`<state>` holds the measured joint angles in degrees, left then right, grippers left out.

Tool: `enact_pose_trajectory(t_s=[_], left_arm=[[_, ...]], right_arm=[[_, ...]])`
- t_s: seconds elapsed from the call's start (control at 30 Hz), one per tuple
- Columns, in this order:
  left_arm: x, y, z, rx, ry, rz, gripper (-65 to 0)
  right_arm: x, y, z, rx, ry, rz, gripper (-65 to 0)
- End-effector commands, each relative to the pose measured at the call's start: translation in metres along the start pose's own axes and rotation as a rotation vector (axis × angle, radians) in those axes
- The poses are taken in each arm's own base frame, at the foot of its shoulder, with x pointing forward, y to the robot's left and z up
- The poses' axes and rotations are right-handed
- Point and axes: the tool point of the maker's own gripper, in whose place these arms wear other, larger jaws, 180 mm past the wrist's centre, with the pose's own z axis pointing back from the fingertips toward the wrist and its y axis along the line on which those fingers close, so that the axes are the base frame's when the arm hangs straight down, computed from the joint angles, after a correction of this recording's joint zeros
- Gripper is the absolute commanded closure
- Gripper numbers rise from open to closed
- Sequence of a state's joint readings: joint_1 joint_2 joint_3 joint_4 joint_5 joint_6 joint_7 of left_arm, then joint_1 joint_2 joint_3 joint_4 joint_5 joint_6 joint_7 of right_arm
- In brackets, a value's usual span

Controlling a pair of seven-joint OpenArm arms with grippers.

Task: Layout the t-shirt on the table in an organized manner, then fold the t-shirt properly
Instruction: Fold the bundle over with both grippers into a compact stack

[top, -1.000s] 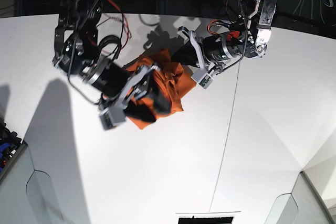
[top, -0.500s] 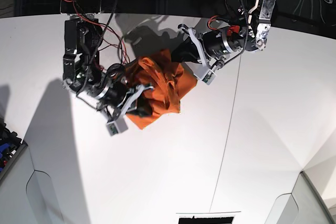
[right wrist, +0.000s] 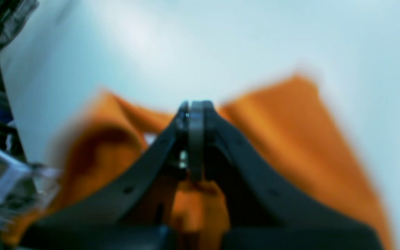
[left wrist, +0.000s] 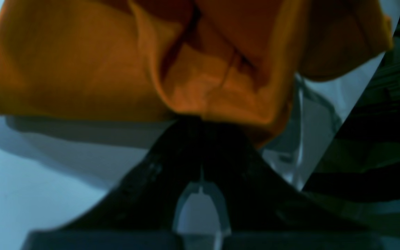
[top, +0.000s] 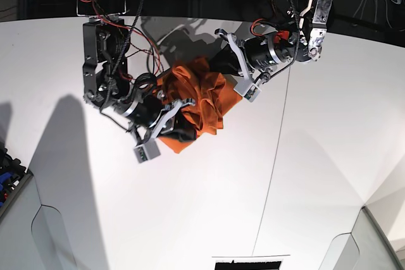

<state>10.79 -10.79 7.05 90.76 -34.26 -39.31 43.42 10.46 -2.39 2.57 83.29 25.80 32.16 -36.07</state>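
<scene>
Base view, surface: the table (top: 209, 200) is a broad matte white top crossed by a thin dark seam (top: 271, 181) that runs away below the left gripper; arm shadows fall on its near-left part.
Base view, room: behind the table's far edge all is dark, with loose cables (top: 370, 1) above the left gripper.
Base view, cloth: the t-shirt (top: 197, 102) lies bunched in an orange heap between the two grippers.
Base view, left gripper (top: 223, 67): its tips are buried in the heap's upper right edge.
Base view, right gripper (top: 183, 132): its dark fingers press into the heap's lower left edge; how far apart they stand cannot be told here.

Left wrist view, surface: pale table (left wrist: 30, 180) lies left of the left gripper (left wrist: 200, 119), with the cloth's shadow across it.
Left wrist view, claw: the dark jaws meet in a point, pinched onto a fold of the t-shirt (left wrist: 82, 66), which fills the frame above them.

Right wrist view, surface: blurred white table (right wrist: 221, 45) extends beyond the right gripper (right wrist: 193, 106).
Right wrist view, claw: the jaws are pressed together at the tips, and the blurred t-shirt (right wrist: 290, 139) spreads on both sides and beneath them; whether cloth is caught between the tips cannot be told.
</scene>
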Motion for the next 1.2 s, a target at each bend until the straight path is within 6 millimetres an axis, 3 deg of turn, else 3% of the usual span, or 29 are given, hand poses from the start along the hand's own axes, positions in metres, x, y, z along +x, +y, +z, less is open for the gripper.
enact_pose_trajectory(t_s=[0.0, 0.13, 0.33, 0.43, 0.63, 0.73, 0.83, 1.03, 1.17], left_arm=[[0.002, 0.007, 0.007, 0.016, 0.005, -0.012, -0.3], [0.015, 0.028, 0.033, 0.058, -0.031, -0.008, -0.3], [0.058, 0.069, 0.097, 0.161, -0.198, 0.014, -0.3], [0.082, 0.06, 0.116, 0.135, -0.262, -0.022, -0.3], [0.129, 0.015, 0.13, 0.072, -0.39, -0.158, -0.3], [0.142, -0.007, 0.123, 0.019, -0.435, -0.173, -0.3], [0.148, -0.031, 0.102, -0.054, -0.432, -0.193, -0.3], [0.167, -0.077, 0.069, -0.169, -0.465, -0.234, -0.3], [0.159, -0.068, 0.037, -0.125, -0.416, -0.213, -0.3]], right_arm=[[0.029, 0.009, 0.003, 0.025, -0.07, 0.041, 0.0], [0.046, 0.013, 0.012, 0.015, -0.092, 0.102, 0.0], [0.041, -0.012, 0.015, -0.087, -0.07, 0.188, 0.0], [0.036, -0.027, 0.018, -0.119, -0.056, 0.183, 0.0], [0.009, -0.049, 0.012, -0.156, 0.031, 0.166, 0.0], [-0.011, -0.058, 0.006, -0.156, 0.079, 0.12, 0.0], [-0.028, -0.063, 0.003, -0.155, 0.115, 0.083, 0.0], [-0.037, -0.064, 0.003, -0.155, 0.138, 0.068, 0.0], [-0.041, -0.064, 0.003, -0.156, 0.159, 0.066, 0.0]])
